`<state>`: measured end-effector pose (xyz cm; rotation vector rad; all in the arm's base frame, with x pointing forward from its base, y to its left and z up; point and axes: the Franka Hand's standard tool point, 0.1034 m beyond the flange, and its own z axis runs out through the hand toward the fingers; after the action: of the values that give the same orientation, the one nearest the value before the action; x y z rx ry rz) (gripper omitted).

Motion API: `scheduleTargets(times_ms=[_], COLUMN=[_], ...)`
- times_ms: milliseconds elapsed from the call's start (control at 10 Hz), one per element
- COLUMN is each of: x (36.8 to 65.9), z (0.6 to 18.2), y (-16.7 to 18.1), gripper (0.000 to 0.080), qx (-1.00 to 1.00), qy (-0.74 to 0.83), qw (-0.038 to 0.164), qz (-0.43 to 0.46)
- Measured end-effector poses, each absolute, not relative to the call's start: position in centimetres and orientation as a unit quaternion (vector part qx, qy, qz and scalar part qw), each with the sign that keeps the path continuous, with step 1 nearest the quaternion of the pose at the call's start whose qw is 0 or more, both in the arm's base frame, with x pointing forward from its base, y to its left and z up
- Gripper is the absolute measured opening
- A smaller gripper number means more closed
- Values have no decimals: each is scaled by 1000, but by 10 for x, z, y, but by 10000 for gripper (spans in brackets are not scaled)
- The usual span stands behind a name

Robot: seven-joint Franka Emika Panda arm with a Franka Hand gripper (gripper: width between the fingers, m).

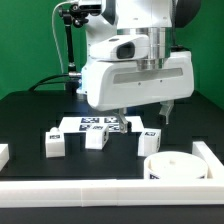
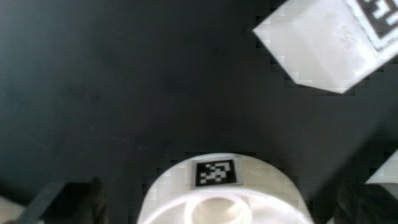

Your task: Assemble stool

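Plainly white plastic: thick round seat (image 2: 267, 195) bearing a black-and-white square tag (image 2: 217, 172), blocky tagged leg (image 2: 329, 45) apart on black counter (image 2: 143, 90); tool (image 2: 226, 200) splayed wide, clasping nothing.

No words, brands or numbers are showing legibly anywhere. Only black-and-white square tags are appearing, on the seat (image 2: 222, 196), the legs (image 2: 324, 47) and the marker board (image 1: 98, 124).

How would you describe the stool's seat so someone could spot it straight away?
Start at the long white rail that runs along the front of the black table in the exterior view. Just behind it, toward the exterior view's right, sits the seat. It is the only round white piece; the legs farther back are small blocks.
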<state>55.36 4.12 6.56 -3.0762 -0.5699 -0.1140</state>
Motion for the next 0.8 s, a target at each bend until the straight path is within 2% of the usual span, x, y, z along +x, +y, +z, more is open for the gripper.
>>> scheduleTargets(times_ms=[600, 800], x=[552, 545], z=[64, 55], y=[50, 48], gripper=[649, 649], qx=[-999, -990], qy=[23, 132], qw=[35, 46], qz=[-32, -17])
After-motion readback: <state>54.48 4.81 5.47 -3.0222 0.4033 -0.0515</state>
